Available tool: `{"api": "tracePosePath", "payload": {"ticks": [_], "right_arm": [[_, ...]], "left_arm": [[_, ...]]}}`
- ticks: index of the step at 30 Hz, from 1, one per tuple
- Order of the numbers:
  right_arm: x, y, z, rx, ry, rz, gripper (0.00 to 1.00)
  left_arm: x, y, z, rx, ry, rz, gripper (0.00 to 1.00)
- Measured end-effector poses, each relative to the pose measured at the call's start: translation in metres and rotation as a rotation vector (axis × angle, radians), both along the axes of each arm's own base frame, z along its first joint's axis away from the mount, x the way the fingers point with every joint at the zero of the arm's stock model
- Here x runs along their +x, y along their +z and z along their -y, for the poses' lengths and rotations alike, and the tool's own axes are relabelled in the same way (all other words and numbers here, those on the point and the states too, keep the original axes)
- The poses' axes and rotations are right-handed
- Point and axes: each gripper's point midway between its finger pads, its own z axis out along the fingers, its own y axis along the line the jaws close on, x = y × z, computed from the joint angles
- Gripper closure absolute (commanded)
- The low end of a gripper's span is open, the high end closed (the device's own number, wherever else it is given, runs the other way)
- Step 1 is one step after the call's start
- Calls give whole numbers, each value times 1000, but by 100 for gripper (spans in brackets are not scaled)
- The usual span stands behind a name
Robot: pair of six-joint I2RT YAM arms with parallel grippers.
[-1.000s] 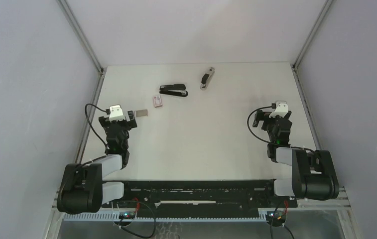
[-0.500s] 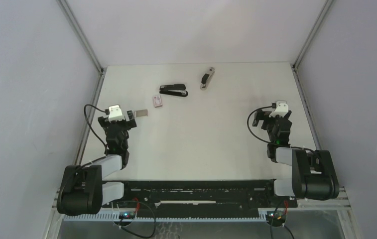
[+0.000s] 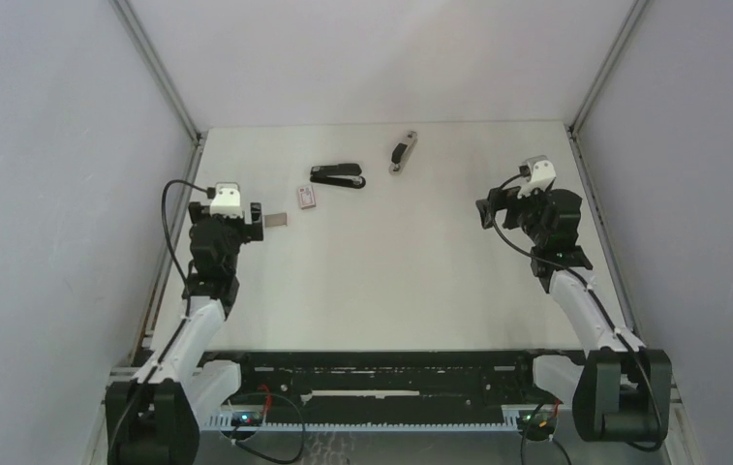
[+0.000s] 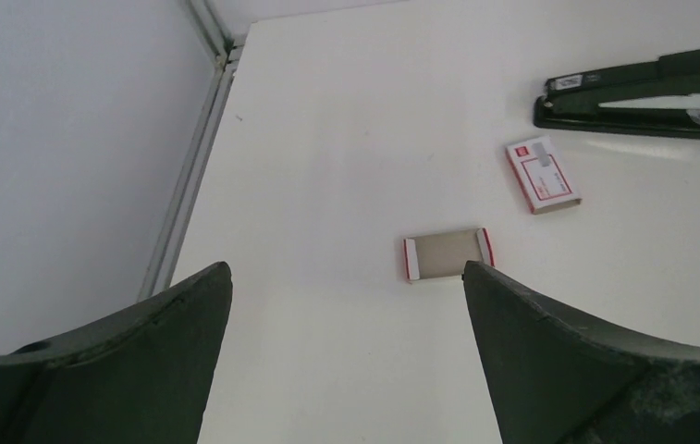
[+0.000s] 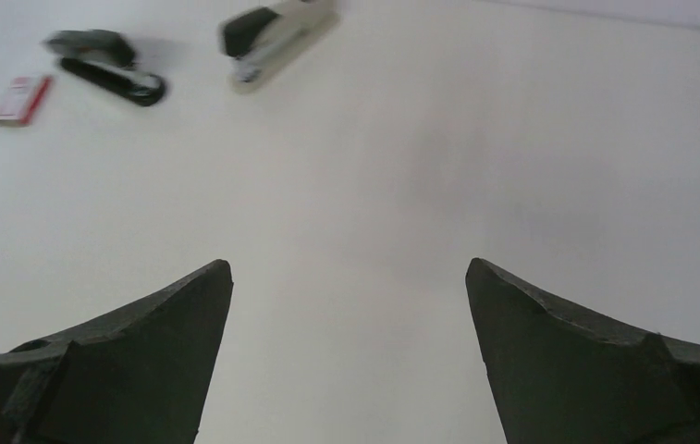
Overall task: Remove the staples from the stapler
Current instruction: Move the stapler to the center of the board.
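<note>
My left claw (image 4: 346,268) stands wide, nothing in it, hanging above the table (image 4: 327,111) near its left edge. Just ahead lies a small card tray (image 4: 448,254), then a pink-and-white box (image 4: 542,174), then the black stapler (image 4: 637,92). My right claw (image 5: 348,264) is wide too and empty — the pale stapler (image 5: 276,30) lies well ahead of it. The staples — too small to make out.

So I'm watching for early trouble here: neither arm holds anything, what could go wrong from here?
1. Two staplers lie on the table, a black stapler and a grey stapler; an arm may go for the wrong one.
2. The pink-and-white box and the cardboard tray sit between the left fingers and the black stapler, and could get knocked.
</note>
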Motion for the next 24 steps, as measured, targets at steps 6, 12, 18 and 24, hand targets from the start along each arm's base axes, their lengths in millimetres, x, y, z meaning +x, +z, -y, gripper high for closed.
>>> {"api": "tracePosePath", "payload": {"ticks": [6, 12, 18, 24], "right_arm": [[-25, 39, -58, 39, 246, -39, 0], [-52, 56, -112, 24, 427, -129, 0], [-58, 53, -144, -54, 551, -191, 0], [-36, 41, -155, -152, 605, -219, 0]], "left_arm": [[-12, 25, 25, 71, -183, -41, 0], [-28, 28, 58, 115, -420, -157, 0], [-42, 14, 68, 142, -520, -247, 0], [-55, -13, 72, 166, -579, -324, 0]]}}
